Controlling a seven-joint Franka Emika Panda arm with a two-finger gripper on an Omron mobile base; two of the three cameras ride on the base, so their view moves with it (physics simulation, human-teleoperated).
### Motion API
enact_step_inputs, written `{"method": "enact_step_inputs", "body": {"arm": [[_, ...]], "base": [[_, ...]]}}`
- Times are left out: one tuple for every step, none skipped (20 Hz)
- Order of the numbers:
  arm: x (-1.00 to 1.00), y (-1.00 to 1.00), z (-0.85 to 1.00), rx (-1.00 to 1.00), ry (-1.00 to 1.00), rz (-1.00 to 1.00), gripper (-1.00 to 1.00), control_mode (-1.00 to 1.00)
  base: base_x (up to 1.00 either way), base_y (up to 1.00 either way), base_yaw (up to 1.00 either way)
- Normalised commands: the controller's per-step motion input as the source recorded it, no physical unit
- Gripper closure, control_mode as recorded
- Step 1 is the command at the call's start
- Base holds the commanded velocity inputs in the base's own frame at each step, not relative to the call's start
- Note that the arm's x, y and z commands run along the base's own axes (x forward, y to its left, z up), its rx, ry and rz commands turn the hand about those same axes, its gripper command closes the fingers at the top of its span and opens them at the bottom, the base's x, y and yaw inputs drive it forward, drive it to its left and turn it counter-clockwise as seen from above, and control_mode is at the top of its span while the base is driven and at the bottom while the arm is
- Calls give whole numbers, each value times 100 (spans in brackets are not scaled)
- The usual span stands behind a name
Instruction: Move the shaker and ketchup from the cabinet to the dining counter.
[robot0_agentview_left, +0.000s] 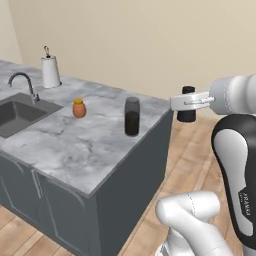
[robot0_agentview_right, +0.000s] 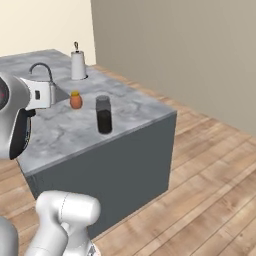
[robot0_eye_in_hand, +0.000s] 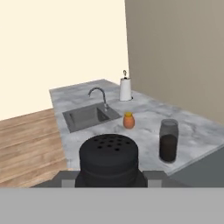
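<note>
We carry the small black cylindrical shaker (robot0_agentview_left: 187, 105) clamped in the two-finger gripper (robot0_agentview_left: 183, 103), in the air just off the near end edge of the grey-white marble dining counter (robot0_agentview_left: 75, 150). We should bring it in over bare marble near that edge, clear of the dark glass jar (robot0_agentview_left: 132, 116) and small orange jar (robot0_agentview_left: 79, 108), and lower it upright before letting go.

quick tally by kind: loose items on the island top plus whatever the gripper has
Paper towel roll on holder: 1
Orange jar with yellow lid: 1
Dark glass jar: 1
Black shaker, held in the gripper off the edge of the dining counter: 1
Total: 4
</note>
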Motion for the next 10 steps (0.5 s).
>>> {"method": "enact_step_inputs", "body": {"arm": [[0, 0, 0, 0, 0, 0, 100, 100], [0, 0, 0, 0, 0, 0, 100, 100], [0, 0, 0, 0, 0, 0, 100, 100], [0, 0, 0, 0, 0, 0, 100, 100], [0, 0, 0, 0, 0, 0, 100, 100], [0, 0, 0, 0, 0, 0, 100, 100], [0, 0, 0, 0, 0, 0, 100, 100], [0, 0, 0, 0, 0, 0, 100, 100], [0, 0, 0, 0, 0, 0, 100, 100], [0, 0, 0, 0, 0, 0, 100, 100]], "base": [[20, -76, 0], [20, -76, 0], [20, -76, 0], [20, -74, 2], [21, -73, 3], [21, -71, 5], [22, -70, 5], [24, -67, 7], [25, -66, 9], [26, -62, 12]]}}
